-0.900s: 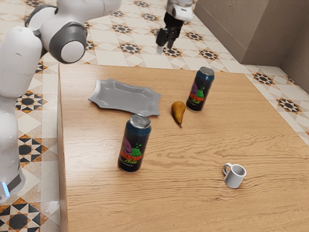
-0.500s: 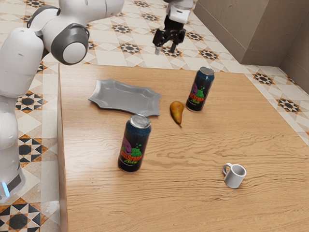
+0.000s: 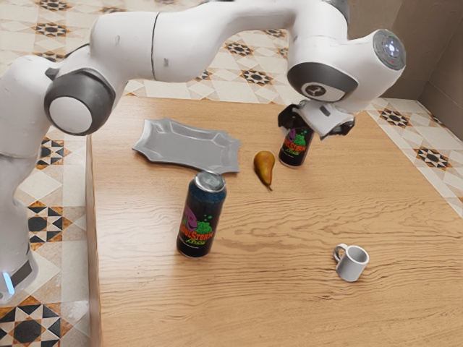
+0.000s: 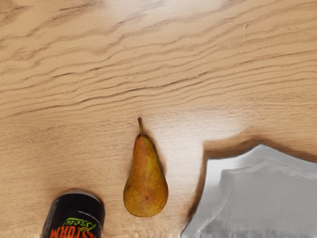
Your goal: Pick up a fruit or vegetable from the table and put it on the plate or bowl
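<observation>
Arching over the table [image 3: 304,224], the arm [image 3: 217,29] hangs to the right of the pear [image 3: 265,168] in the exterior view.

On the bench [image 3: 289,231] the pear [image 3: 265,167] lies between plate [image 3: 187,146] and can [image 3: 293,149]; a second can [image 3: 202,215] stands before the plate, the mug [image 3: 351,262] at the exterior view's right.

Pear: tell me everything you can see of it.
The pear is yellow-brown with russet speckling and a short brown stem, and looks intact. It lies on its side on the wooden table, between the grey plate and a dark can, touching neither. Nothing holds it.
</observation>
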{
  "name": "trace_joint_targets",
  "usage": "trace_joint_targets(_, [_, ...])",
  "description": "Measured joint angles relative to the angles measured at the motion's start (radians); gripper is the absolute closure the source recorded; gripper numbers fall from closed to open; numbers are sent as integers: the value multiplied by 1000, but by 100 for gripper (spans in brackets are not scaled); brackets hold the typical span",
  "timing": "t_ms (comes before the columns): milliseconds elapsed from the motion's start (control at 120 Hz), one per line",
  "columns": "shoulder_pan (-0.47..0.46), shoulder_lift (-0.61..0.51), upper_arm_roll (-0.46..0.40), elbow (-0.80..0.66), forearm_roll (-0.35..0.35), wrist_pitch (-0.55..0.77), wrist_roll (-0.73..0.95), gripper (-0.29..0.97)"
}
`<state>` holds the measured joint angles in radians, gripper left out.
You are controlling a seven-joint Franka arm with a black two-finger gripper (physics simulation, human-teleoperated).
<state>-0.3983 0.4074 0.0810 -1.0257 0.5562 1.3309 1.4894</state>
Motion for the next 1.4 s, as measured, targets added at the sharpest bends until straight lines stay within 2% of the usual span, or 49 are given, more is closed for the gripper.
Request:
trace_joint_targets(283, [45,92,-1,-29,34,47,-15,0])
trace_joint_targets(650, [50,171,-4,-37,-37,144,-19,0])
trace_joint_targets(1400, [101,230,-3,-36,-54,307,-21,0])
